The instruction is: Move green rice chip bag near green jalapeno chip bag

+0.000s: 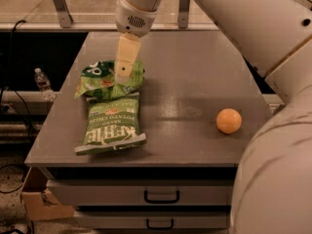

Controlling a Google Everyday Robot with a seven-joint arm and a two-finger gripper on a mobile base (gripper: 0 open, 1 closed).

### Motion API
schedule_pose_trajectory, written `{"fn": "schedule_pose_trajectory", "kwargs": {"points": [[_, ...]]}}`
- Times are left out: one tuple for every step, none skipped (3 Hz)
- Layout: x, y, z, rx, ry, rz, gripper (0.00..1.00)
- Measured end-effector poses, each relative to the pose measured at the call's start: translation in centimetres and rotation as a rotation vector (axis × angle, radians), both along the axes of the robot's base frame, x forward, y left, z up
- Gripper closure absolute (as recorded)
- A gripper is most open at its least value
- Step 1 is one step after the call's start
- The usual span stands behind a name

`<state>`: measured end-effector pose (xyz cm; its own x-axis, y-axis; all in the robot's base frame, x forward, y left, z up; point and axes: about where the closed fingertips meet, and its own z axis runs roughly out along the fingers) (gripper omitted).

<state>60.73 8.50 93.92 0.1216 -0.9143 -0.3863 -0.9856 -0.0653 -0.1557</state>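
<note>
Wrinkly rice bag, under the claw, touches flat jalapeno bag.

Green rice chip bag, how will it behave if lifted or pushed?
The green rice chip bag looks puffy and wrinkled, so it is probably light and would crumple rather than stay stiff. Pushed by the gripper, which sits over it, it would likely slide, not roll, on the smooth table.

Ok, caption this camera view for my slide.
Gripper at the green rice chip bag, lying against the green jalapeno chip bag; a round orange object sits apart.
</note>
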Motion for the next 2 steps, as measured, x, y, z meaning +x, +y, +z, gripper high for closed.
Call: {"fn": "schedule_pose_trajectory", "kwargs": {"points": [[-0.36, -0.83, 1.7, -0.036, -0.057, 0.048, 0.0], [-0.36, -0.82, 1.7, -0.036, -0.057, 0.048, 0.0]]}}
